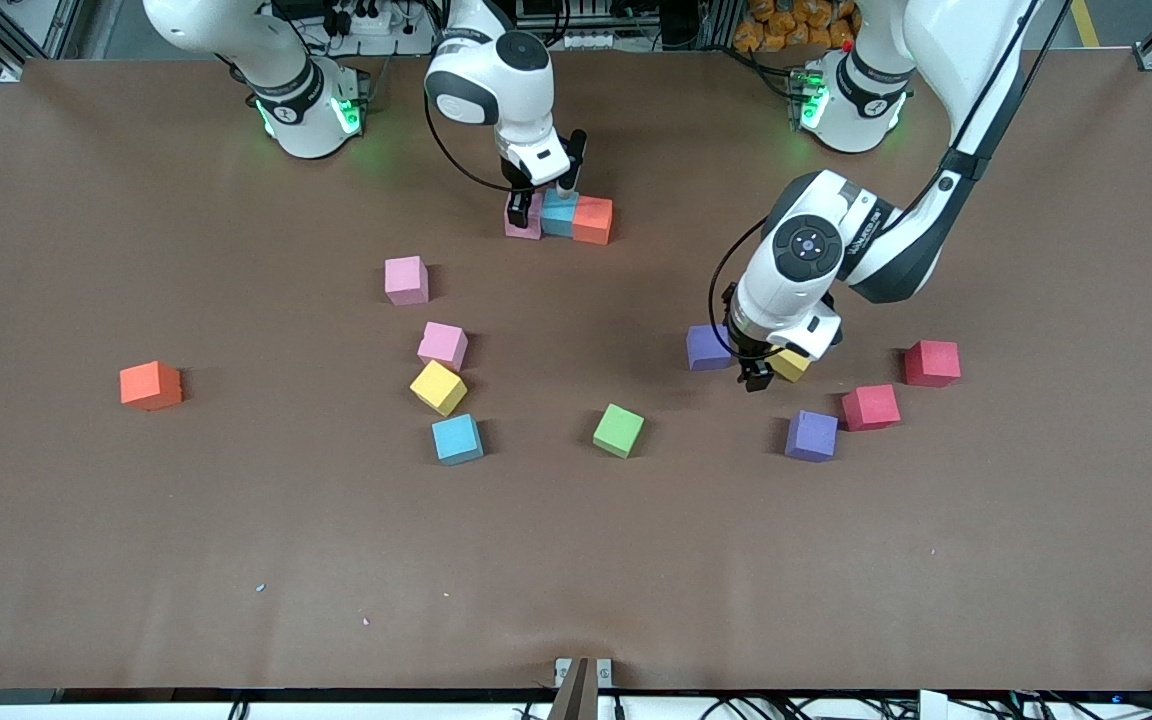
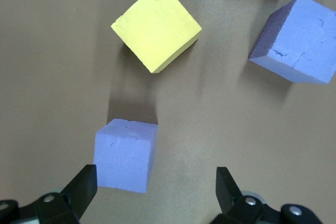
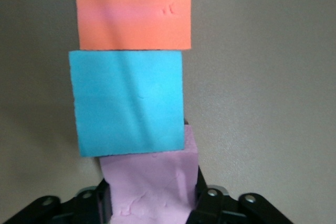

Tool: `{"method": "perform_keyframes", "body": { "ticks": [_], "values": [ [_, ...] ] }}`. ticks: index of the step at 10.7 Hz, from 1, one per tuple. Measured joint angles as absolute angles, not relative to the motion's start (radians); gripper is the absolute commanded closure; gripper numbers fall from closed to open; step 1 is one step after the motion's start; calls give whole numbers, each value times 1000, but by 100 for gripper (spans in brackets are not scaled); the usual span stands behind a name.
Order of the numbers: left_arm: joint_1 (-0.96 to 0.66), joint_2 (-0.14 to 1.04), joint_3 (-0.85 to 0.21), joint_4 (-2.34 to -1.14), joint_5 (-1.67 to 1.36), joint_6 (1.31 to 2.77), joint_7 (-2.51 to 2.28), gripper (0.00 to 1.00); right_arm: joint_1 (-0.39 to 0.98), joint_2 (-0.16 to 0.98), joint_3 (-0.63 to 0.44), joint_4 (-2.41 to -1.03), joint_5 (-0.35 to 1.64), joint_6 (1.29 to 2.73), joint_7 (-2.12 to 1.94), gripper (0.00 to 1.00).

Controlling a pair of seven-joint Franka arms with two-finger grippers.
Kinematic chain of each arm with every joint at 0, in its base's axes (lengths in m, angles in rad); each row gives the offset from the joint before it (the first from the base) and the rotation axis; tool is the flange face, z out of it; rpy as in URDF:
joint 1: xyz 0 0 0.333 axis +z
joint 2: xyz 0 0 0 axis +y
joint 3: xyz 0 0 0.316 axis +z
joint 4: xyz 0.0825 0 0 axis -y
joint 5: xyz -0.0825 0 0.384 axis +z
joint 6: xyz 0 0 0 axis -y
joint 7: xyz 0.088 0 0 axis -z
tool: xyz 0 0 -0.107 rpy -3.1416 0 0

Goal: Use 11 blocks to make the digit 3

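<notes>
A short row of touching blocks lies near the robots' bases: a pink block [image 1: 524, 217], a blue one [image 1: 559, 212] and an orange one [image 1: 593, 219]. My right gripper [image 1: 539, 207] is opening around the pink block [image 3: 149, 177], which rests on the table against the blue block [image 3: 128, 100]. My left gripper [image 1: 756, 372] hangs open and empty low over the table between a purple block [image 1: 706, 347] and a yellow block [image 1: 792, 365]. In the left wrist view the purple block [image 2: 126, 153] lies just beside one finger [image 2: 84, 182].
Loose blocks lie toward the right arm's end: two pink [image 1: 406, 279] [image 1: 443, 345], yellow [image 1: 438, 387], blue [image 1: 457, 439], and orange [image 1: 150, 385] farther out. A green block [image 1: 618, 430] sits mid-table. Another purple block [image 1: 812, 435] and two red cubes [image 1: 871, 407] [image 1: 932, 362] lie near the left gripper.
</notes>
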State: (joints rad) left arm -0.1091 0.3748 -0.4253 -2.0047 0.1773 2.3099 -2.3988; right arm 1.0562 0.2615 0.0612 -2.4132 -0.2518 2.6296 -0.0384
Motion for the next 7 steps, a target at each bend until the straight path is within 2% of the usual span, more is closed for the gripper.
{"method": "perform_keyframes", "body": {
  "ticks": [3,7],
  "values": [
    [-110,382,-425,-2005,177,2310,-2399,0,1073,323,68,-2404,-252,2672,-40,0],
    [-110,383,-425,-2003,177,2310,-2399,0,1073,327,68,-2393,-252,2672,-38,0]
  ]
}}
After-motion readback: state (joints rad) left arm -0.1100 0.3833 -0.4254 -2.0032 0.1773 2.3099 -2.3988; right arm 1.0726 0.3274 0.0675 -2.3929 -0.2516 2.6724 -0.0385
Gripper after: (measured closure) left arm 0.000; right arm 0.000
